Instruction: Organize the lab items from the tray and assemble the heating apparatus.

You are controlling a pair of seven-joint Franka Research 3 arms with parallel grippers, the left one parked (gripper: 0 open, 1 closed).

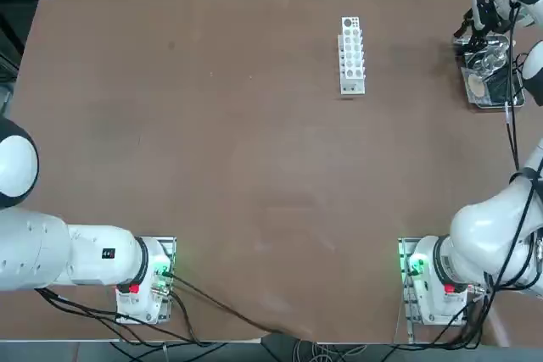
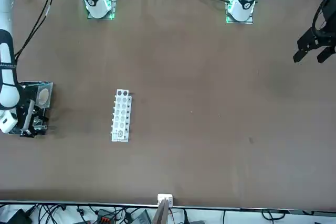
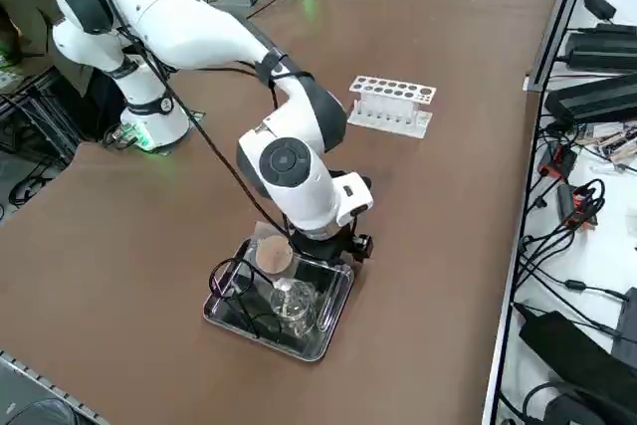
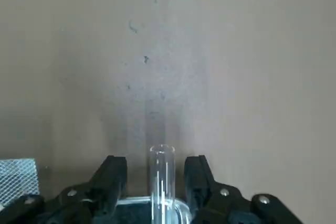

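From overhead, my right tool (image 1: 485,38) hangs over the far end of the small rectangular shiny metal tray (image 1: 510,97), which lies well to the right of the white test-tube rack (image 1: 352,54) on the brown surface (image 1: 221,150). Inside the tray I see the small clear glass burner (image 1: 487,60) just below my tool, and nearer my base the grey mesh square with a round tan centre (image 1: 478,87).

From the front camera, the tray (image 2: 49,84) sits well to the side of the rack (image 2: 121,115); the mesh square's tan disc (image 2: 43,95) shows in it, and my tool (image 2: 31,124) covers the tray's near end.

From my right side, my tool (image 3: 317,260) is low over the tray (image 3: 335,318), at the end nearest the rack (image 3: 390,104). The burner (image 3: 292,302) stands upright in the tray just beside my tool, the thin black wire ring tripod (image 3: 234,287) lies along the tray's far wall, and the mesh square (image 3: 271,256) rests beside it.

At my wrist, a clear glass test tube shows between my two fingers (image 4: 113,181). They stand apart on either side of it, with a gap showing on each side, so my tool (image 4: 155,181) is open around the test tube, not clamped.
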